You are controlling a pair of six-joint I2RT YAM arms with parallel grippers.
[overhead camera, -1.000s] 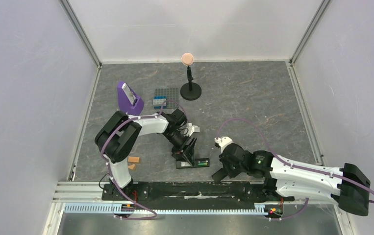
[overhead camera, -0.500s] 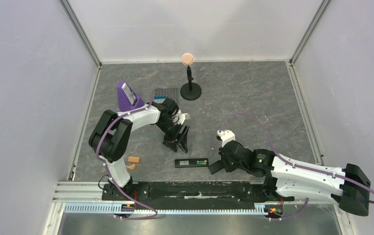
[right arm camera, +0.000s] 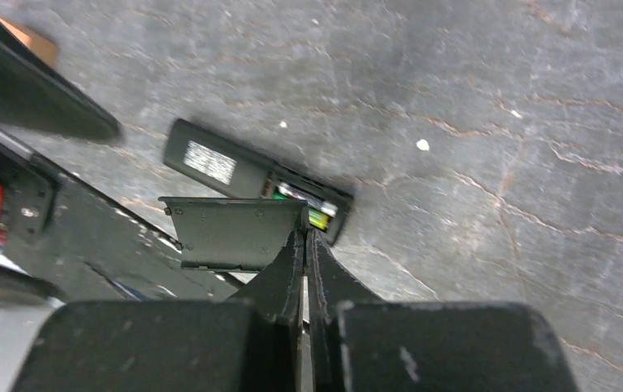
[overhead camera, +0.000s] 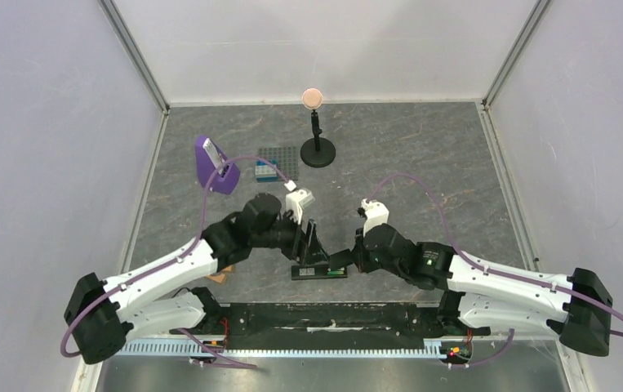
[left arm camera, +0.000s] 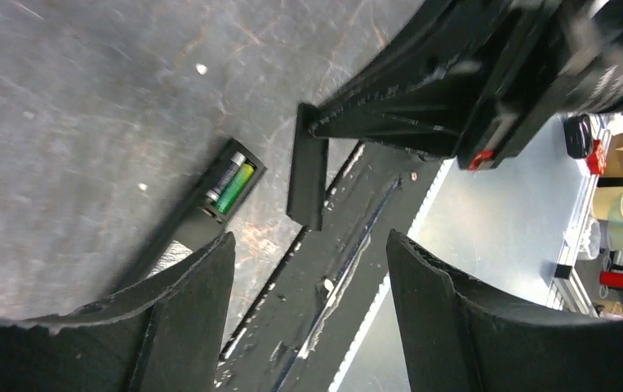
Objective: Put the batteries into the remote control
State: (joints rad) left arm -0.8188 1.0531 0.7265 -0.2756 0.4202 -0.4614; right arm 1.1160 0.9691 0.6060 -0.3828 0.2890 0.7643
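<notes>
The remote control point(overhead camera: 318, 272) lies flat on the table point(overhead camera: 422, 163) with its back upward and the battery recess open at the end nearer the right arm. That placement probably lets the cells and the lid go in from above. Both batteries point(left arm camera: 231, 181) sit side by side inside that recess, the bright green one next to the darker one with the light tip, so the loading itself looks done. The right gripper point(right arm camera: 306, 233) is pinched tight on the edge of a thin dark battery cover point(right arm camera: 230, 233). It holds the cover tilted just above and beside the recess end of the remote, not yet seated and apparently ready to close the compartment. The left gripper point(left arm camera: 308, 245) hangs well above the remote with its jaws spread wide and nothing between them, seemingly placed to take hold of the cover. By count there are one remote, two batteries, one cover and two grippers. Two orange-tan blocks show to the left of the remote, partly hidden by the left arm. Well beyond the remote stand one purple holder point(overhead camera: 214, 163), one grey studded baseplate point(overhead camera: 282, 155) and one black stand point(overhead camera: 318, 151) topped with a pale ball.
</notes>
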